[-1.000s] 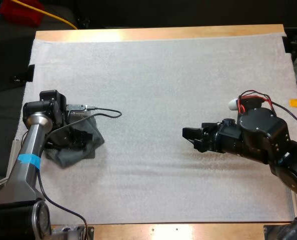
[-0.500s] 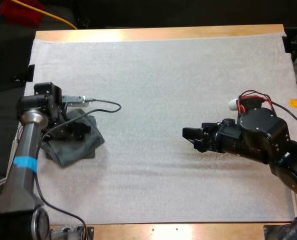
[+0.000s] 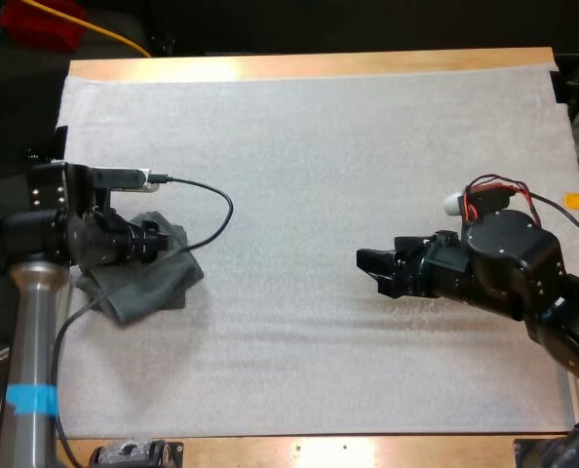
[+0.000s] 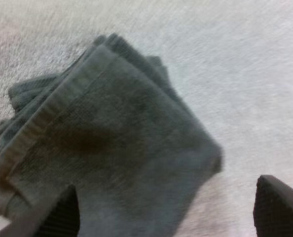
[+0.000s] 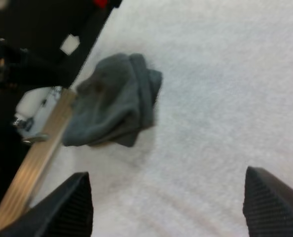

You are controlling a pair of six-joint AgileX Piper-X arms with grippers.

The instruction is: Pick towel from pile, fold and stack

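A dark grey-green towel (image 3: 151, 285), loosely bunched, lies on the white mat (image 3: 319, 156) near its left edge, well apart from the right arm. The left gripper (image 3: 161, 244) hangs over the towel's far side. In the left wrist view its fingers (image 4: 62, 215) are released and spread wide, one over the towel's edge and the other over bare mat. The right gripper (image 3: 369, 263) is held high over bare mat right of centre, its fingers likewise spread, grasping nothing. The wooden tabletop (image 3: 309, 66) borders the mat.
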